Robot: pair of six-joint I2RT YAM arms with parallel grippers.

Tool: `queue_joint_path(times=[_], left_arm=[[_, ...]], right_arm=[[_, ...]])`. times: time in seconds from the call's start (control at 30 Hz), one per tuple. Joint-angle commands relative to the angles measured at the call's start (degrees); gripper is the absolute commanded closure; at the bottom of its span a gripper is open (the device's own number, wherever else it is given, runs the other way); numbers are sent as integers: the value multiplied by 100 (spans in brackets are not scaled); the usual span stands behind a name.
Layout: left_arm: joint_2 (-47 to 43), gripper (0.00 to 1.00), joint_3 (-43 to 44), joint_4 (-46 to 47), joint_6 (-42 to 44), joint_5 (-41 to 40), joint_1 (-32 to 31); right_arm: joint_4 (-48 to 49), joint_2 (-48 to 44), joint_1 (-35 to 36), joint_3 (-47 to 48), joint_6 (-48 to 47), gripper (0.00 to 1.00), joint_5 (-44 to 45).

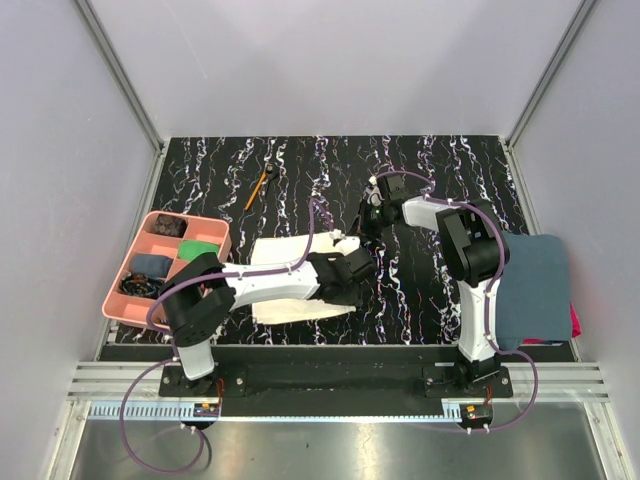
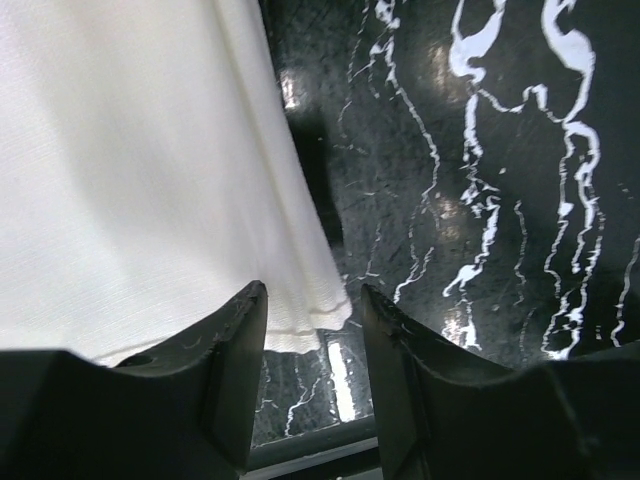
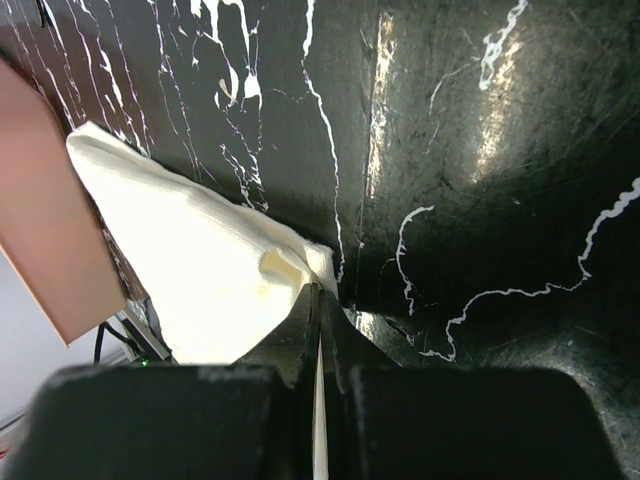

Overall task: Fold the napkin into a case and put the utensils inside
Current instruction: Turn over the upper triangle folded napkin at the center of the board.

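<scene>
Just right of the tray, the napkin is lying on the table. The right gripper is pinching the corner farthest from the tray, clamped tight on the cloth. The left gripper is hovering with jaws apart around another corner. Beyond the tray, the utensils are lying apart from the napkin.

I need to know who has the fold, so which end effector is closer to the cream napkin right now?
Right. The right end effector is shut on a corner of the napkin. The left end effector is open, with a napkin corner showing between its fingers.
</scene>
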Motion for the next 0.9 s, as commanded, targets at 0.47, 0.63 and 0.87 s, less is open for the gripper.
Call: queue_joint_path(times=[0.47,0.63,0.87], left_arm=[[326,67,356,-72,267,-305,-62],[141,79,277,-72,311,-262,-133],[-35,100,145,-72,311,-68,-177]], right_arm=[[135,209,-17,163,-94,100,-10],[127,261,-34,224,-59,100,42],[118,279,-25,312,20,100,130]])
